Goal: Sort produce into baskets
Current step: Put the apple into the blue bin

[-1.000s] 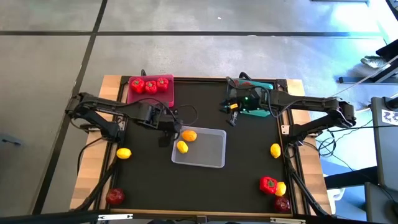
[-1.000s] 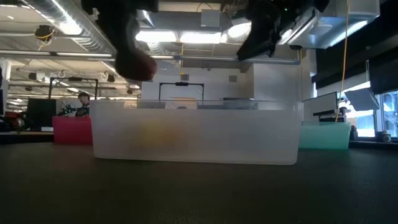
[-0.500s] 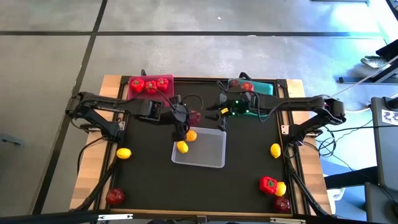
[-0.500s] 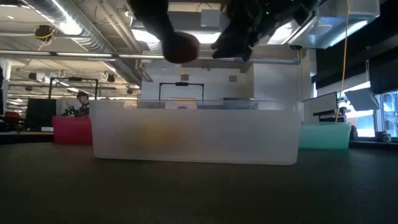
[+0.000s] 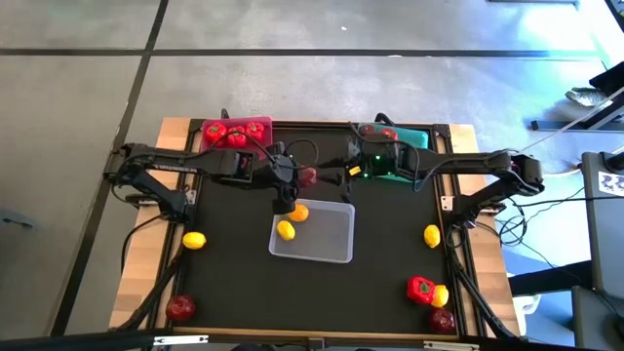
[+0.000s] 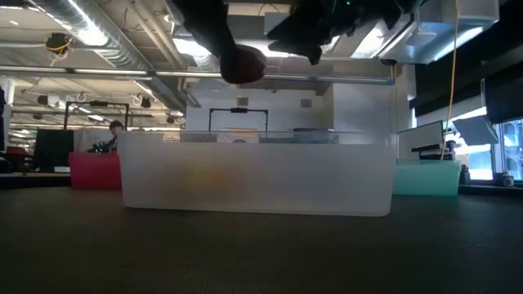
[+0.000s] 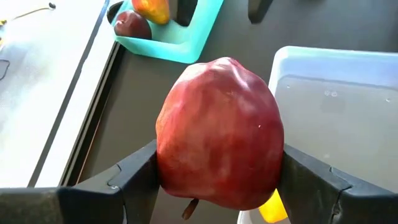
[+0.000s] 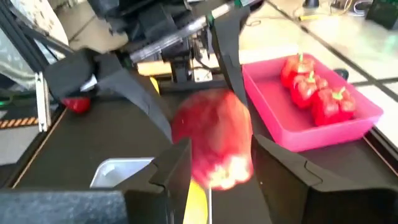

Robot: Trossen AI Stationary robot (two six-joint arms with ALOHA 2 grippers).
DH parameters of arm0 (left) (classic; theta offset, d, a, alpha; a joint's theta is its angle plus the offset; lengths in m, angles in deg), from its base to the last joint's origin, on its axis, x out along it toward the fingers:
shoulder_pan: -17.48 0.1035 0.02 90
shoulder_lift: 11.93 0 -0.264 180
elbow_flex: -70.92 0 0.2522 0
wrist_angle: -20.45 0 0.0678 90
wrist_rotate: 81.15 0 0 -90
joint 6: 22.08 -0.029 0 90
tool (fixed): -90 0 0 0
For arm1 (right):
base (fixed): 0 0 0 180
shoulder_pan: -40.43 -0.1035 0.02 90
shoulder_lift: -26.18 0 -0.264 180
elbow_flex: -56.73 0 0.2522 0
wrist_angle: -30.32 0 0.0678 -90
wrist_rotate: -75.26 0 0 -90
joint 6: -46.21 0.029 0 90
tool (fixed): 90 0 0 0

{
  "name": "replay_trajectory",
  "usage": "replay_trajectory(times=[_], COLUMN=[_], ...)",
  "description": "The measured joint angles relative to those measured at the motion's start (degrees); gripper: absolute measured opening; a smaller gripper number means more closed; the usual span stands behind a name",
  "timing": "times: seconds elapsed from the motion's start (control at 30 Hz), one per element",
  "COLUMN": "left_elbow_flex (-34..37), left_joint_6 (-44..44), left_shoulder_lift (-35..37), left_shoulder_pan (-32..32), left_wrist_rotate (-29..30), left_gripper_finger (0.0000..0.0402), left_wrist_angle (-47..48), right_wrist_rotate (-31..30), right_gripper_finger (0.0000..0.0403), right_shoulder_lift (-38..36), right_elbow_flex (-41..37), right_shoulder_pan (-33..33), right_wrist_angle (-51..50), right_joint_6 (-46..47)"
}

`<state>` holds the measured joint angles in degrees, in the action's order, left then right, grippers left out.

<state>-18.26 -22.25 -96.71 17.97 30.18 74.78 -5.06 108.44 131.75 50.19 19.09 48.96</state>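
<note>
Grips a dark red apple (image 5: 308, 177) in the left gripper (image 5: 302, 179), high above the black table (image 5: 390, 244), over the strip between the clear basket (image 5: 336, 255) and the table's far edge. Presses one dark finger (image 7: 134, 174) flat against each flank of the apple, stem end hanging down between them. Keeps the fingers spread about as wide as the fruit itself.

Nears it from the other side with the right gripper (image 5: 338, 174), reaching in from the teal basket (image 5: 417, 138). Points the open right fingers at the same apple, still short of it, fruit just ahead of the tips.

Shows three red peppers (image 5: 236, 135) in the pink basket (image 5: 261, 151) and an orange and a lemon in the clear basket, at its end nearer the left arm. Shows another apple (image 7: 130, 26) and a yellow-orange piece (image 7: 152, 7) in the teal basket. Leaves loose on the table a lemon (image 5: 194, 240) and an apple (image 5: 179, 308) on the left arm's side, and a lemon (image 5: 432, 235), a pepper (image 5: 420, 289), a lemon touching it (image 5: 441, 294) and an apple (image 5: 442, 319) on the right arm's side.
</note>
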Motion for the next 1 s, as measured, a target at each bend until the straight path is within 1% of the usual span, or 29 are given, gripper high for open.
replay_trajectory(times=[0.13, 0.2, 0.33, 0.53, 0.87, 1.0], left_elbow_flex=[0.0, 0.0, 0.1, 0.2, 0.2, 0.1], left_joint_6=[0.0, -0.1, -0.7, -0.4, -0.2, -0.2], left_shoulder_lift=[0.0, 0.0, -0.1, -0.2, -0.1, 0.0], left_shoulder_pan=[-0.1, -0.5, -0.9, -1.1, -1.2, -1.2], left_wrist_rotate=[0.0, 0.1, 0.2, 0.2, 0.1, 0.1], left_gripper_finger=[0.0268, 0.0268, 0.0268, 0.0268, 0.0268, 0.0268], left_wrist_angle=[-1.4, -1.8, -2.1, -2.7, -4.0, -6.0], right_wrist_rotate=[-0.5, -2.1, -2.2, -4.1, -4.7, -5.0], right_gripper_finger=[0.0166, 0.0166, 0.0166, 0.0166, 0.0166, 0.0166], right_shoulder_lift=[1.6, 2.6, 3.1, 3.7, 6.0, 7.3], right_elbow_flex=[0.0, 0.0, 0.1, 0.2, 0.0, -0.1], right_shoulder_pan=[-0.1, 0.0, 0.0, -0.1, 0.0, 0.0], right_wrist_angle=[2.4, 1.8, 0.2, -2.5, -2.8, -2.3], right_joint_6=[0.2, 0.2, -1.3, -3.2, -4.6, -4.7])
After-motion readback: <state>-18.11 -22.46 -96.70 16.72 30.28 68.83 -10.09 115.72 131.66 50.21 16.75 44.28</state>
